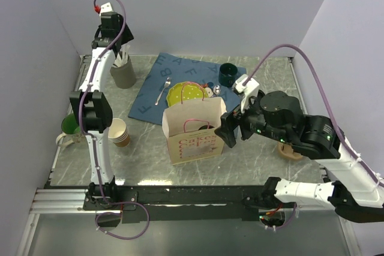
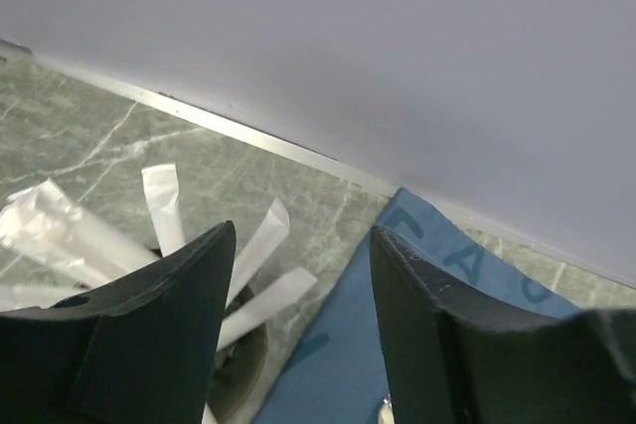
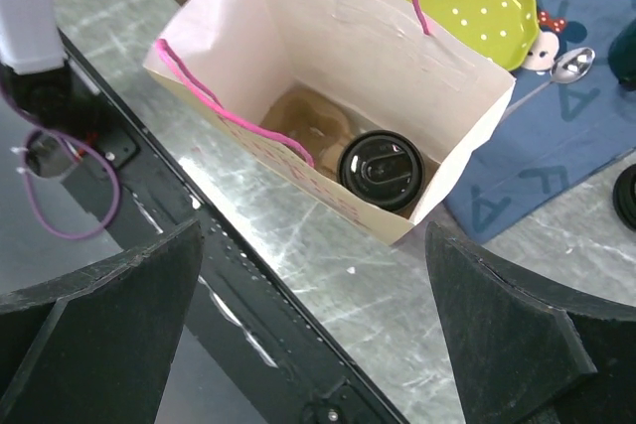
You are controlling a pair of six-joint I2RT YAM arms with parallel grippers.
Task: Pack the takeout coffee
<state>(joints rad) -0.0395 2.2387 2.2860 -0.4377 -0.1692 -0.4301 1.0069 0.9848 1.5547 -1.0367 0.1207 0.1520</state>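
The takeout coffee (image 3: 381, 170) stands upright in the right end of the open paper bag (image 3: 298, 47), only its black lid showing. The bag (image 1: 193, 142) stands in the table's middle with pink handles. My right gripper (image 3: 313, 230) hangs open, high over the table's middle, nothing between its fingers; in the top view it (image 1: 227, 131) is by the bag's right side. My left gripper (image 2: 298, 230) is at the back left, open above a grey cup (image 2: 238, 364) of white wrapped packets (image 2: 260, 243), with one packet beside its left finger.
A blue lettered cloth (image 1: 157, 85) holds a yellow dotted plate (image 1: 186, 94), a spoon (image 1: 163, 91) and a dark mug (image 1: 227, 74). Stacked beige paper cups (image 1: 120, 132) and a green mug (image 1: 71, 125) sit at left. A brown object (image 1: 291, 150) lies at right.
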